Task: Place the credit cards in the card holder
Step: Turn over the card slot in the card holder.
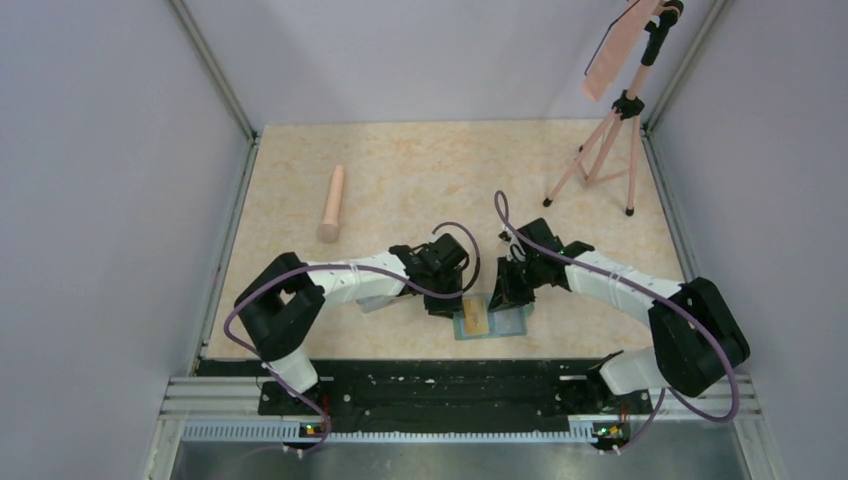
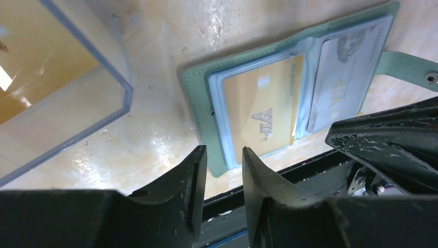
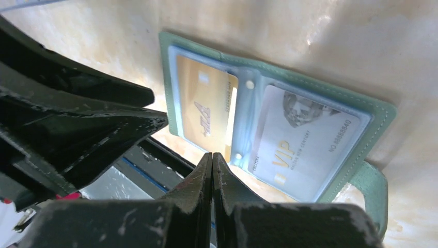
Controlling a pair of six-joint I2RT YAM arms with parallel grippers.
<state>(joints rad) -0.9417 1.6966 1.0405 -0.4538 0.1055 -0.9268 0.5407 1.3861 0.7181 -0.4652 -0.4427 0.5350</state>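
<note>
The green card holder (image 1: 490, 320) lies open near the table's front edge, also in the left wrist view (image 2: 199, 98) and right wrist view (image 3: 382, 111). A yellow-orange card (image 2: 263, 111) (image 3: 206, 111) sits in its left pocket page and a pale whitish-blue VIP card (image 2: 343, 85) (image 3: 304, 139) in its right one. My left gripper (image 2: 223, 152) (image 1: 445, 300) is open a little and empty, just at the holder's left edge. My right gripper (image 3: 212, 155) (image 1: 508, 290) is shut and empty, its tips by the holder's middle fold.
A clear rectangular plastic box (image 2: 57, 82) (image 1: 375, 300) lies left of the holder under the left arm. A pale pink cylinder (image 1: 333, 203) lies at the back left. A pink tripod (image 1: 610, 130) stands at the back right. The black front rail (image 1: 430, 380) runs close below the holder.
</note>
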